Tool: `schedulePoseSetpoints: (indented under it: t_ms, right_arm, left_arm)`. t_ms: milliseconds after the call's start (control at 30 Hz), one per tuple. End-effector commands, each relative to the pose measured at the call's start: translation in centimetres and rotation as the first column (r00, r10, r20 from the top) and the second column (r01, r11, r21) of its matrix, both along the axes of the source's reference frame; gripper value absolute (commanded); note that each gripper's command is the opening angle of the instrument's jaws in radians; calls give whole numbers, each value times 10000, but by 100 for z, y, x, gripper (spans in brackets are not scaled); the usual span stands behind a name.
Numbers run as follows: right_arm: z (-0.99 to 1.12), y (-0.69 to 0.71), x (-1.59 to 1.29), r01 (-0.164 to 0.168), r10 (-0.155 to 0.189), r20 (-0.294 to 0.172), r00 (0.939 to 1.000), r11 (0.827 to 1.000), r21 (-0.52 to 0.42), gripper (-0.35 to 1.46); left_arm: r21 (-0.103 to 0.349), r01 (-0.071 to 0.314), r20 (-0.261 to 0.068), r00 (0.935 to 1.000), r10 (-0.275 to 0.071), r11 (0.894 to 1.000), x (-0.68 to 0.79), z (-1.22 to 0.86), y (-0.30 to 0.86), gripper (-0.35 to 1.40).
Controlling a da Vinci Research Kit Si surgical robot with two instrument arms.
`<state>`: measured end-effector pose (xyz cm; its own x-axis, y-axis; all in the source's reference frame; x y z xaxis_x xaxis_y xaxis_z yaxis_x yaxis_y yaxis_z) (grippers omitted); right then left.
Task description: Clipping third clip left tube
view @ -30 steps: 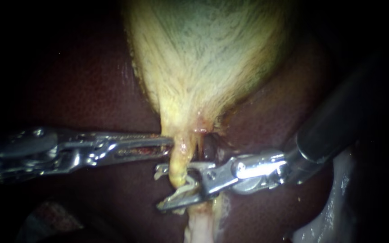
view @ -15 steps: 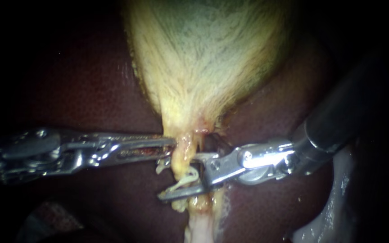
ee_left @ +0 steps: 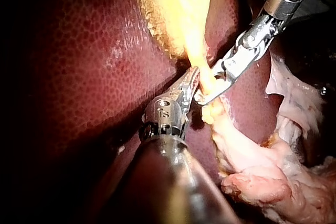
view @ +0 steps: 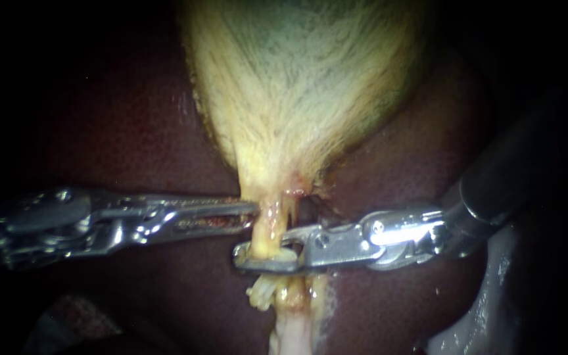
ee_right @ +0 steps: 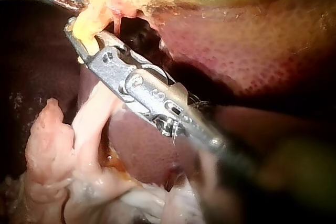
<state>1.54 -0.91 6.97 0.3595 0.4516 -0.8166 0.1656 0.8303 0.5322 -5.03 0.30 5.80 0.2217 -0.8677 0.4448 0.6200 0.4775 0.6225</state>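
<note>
Darkness closes in along the far and left edges. Light falls on the middle, where the wet, dark-red liver (view: 133, 131) forms the backdrop and glints faintly. Pale loose tissue (view: 497, 283) lies at the near right.

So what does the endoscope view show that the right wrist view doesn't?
Only the endoscope view shows the gallbladder at its full width and most of the left instrument along its length. Only the right wrist view shows the whole heap of pale tissue under the right instrument; the endoscope catches just its edges. Both views show the right instrument closed on the yellow tube, the left instrument's tip beside that tube, and dark red liver around them.
</note>
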Motion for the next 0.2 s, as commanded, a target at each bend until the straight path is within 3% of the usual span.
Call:
schedulePoseSetpoints:
  t_ms: [33,200]
  right_arm:
    - [0,-1,0,0,0,11,10000,10000,29,-35]
    - [1,-2,0,-10,9,32,10000,10000,73,-35]
  left_arm:
    - [0,-1,1,10000,1,10000,0,0,0,-35]
    - [0,2,-1,10000,-2,10000,-1,0,0,-35]
